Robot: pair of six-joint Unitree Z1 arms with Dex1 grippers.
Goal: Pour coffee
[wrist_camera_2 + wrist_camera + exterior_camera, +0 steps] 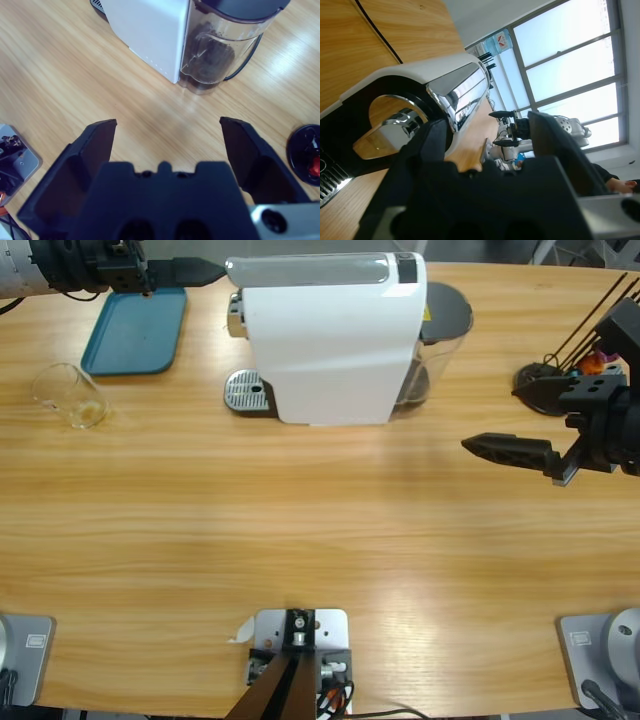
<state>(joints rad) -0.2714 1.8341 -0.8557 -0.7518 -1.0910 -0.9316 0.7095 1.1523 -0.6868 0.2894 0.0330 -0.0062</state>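
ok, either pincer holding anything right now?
No. Left pincer and right pincer are both open and empty; the glass stands untouched beside the tray.

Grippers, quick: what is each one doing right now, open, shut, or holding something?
Left gripper: open, holding nothing, pointed at the coffee machine.
Right gripper: open, holding nothing, above the table.

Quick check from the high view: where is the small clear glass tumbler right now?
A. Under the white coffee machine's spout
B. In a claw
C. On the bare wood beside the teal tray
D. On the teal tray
C: the small clear glass tumbler stands on the wooden table just below-left of the teal tray, away from the white coffee machine.
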